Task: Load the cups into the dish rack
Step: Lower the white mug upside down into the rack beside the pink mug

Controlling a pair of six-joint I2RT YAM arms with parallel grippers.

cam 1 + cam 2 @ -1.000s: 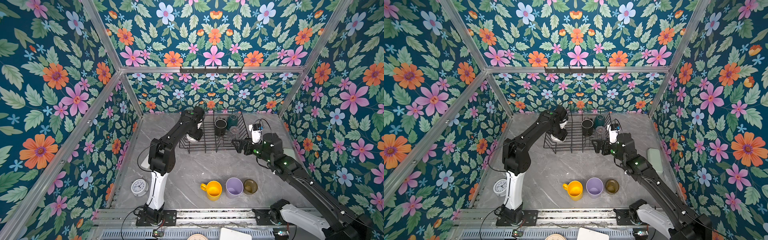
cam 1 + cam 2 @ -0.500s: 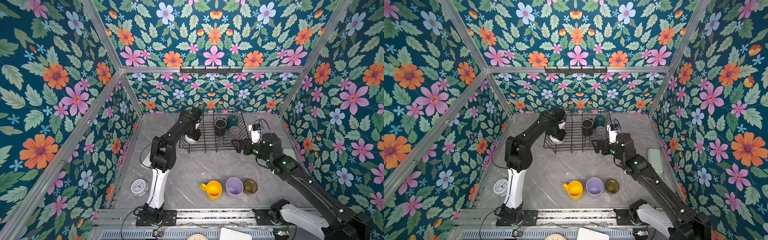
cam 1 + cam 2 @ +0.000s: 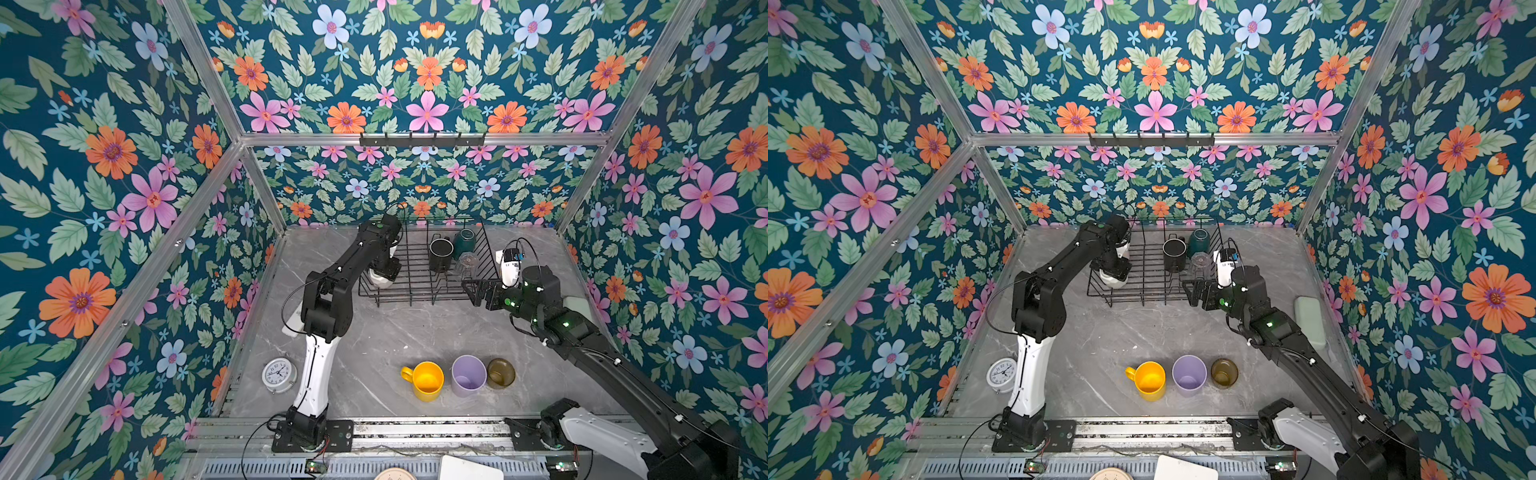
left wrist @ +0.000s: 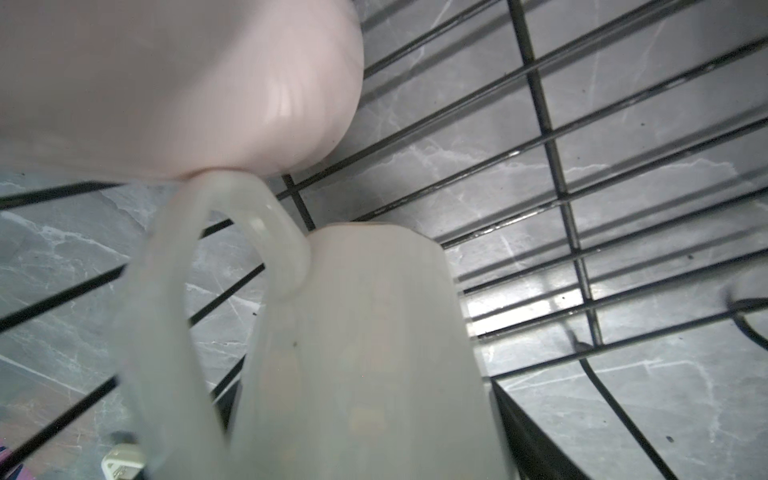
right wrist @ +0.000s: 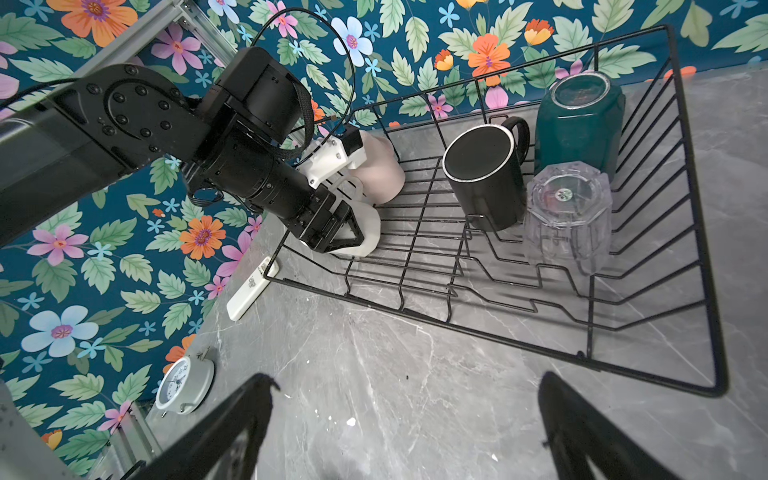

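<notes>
Left claw sits low in the near left corner of the dish rack in both top views, clamped on a white mug that shows just beneath it. The right claw hangs just off the rack's near right corner with its jaws apart and nothing between them. Inside the rack, toward its right end, the black mug, the dark green mug and the clear glass stand close together. Well apart from the rack, near the front edge of the grey surface, the yellow mug, lavender tumbler and amber glass stand in a row, mouths up, and a small white clock lies at the front left. In a top view the same row and the rack appear, the right claw empty beside it. The left wrist view is filled by the white mug seen very close, its handle arching up to touch a pink mug, with the rack's wires and the surface below; the claw's own fingers are partly in sight here. From the right wrist view the left claw grips the white mug on the rack floor - the pink mug just behind it - while the green mug and clear glass rest bottom-up beside the black mug, and the right claw stands wide apart over bare surface.
</notes>
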